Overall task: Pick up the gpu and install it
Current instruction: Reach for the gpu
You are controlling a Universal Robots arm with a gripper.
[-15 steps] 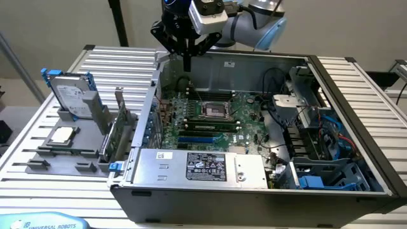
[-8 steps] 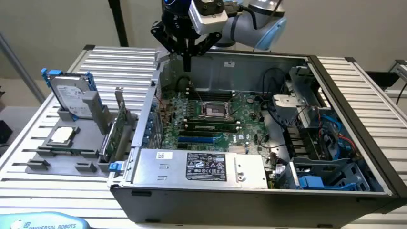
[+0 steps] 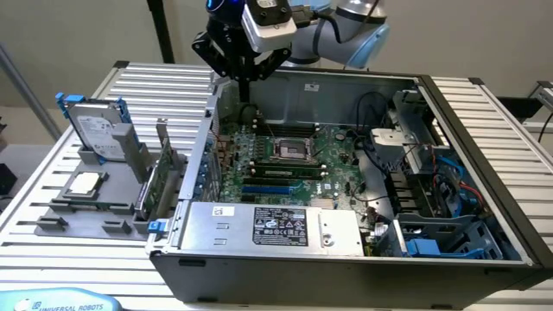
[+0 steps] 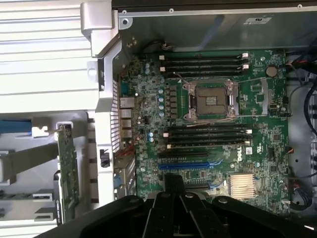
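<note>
Hovering above far side of board (image 3: 338, 154) with gripper (image 3: 247, 89) pinched shut, nothing held. Gpu (image 3: 160, 175) not yet picked: on edge in rack (image 3: 59, 208), exterior view's left of case (image 3: 346, 275), likely upright for easy top grasp.

One gpu (image 3: 158, 183), one hard drive (image 3: 93, 129), one processor chip (image 3: 85, 184), one computer case (image 3: 302, 280), one motherboard (image 3: 289, 170), one gripper (image 3: 248, 92).

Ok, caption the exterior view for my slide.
Shut hand hovers over the open computer case; the graphics card stands in the grey holder beside it.
</note>
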